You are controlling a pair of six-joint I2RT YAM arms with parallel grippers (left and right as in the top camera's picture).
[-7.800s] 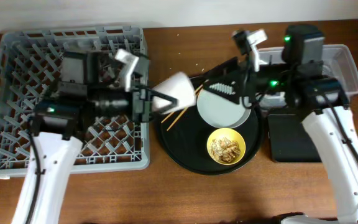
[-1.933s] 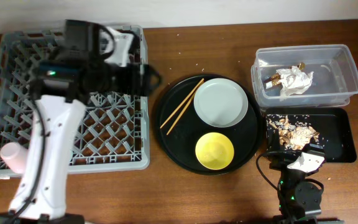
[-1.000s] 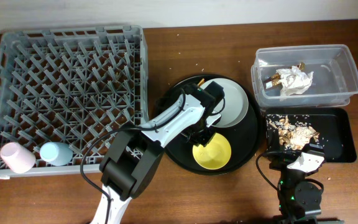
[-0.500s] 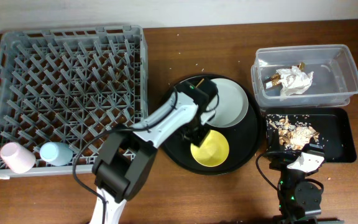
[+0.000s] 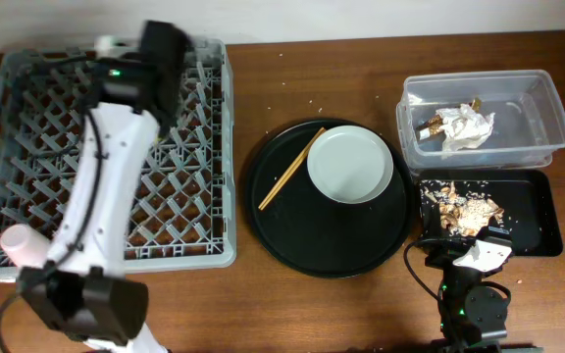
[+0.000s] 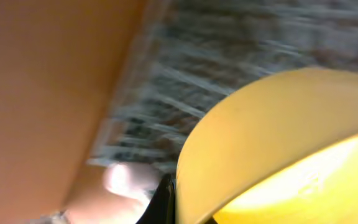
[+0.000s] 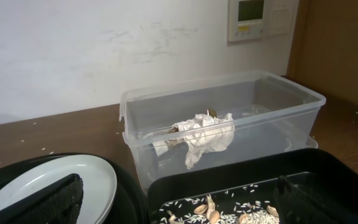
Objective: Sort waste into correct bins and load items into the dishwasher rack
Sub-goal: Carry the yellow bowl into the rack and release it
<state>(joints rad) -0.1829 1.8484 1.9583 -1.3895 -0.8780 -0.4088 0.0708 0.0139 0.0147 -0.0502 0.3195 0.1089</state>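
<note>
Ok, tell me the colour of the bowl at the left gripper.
Yellow; the bowl shows best in the left wrist view, filling most of its right side.

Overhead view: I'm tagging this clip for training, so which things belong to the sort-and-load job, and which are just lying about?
Job: dishwasher rack, pink cup, yellow bowl, plate, chopsticks, clear tub, napkin, wrapper, black tray, food scraps.
Lying about: round black tray, crumbs on the table.
</note>
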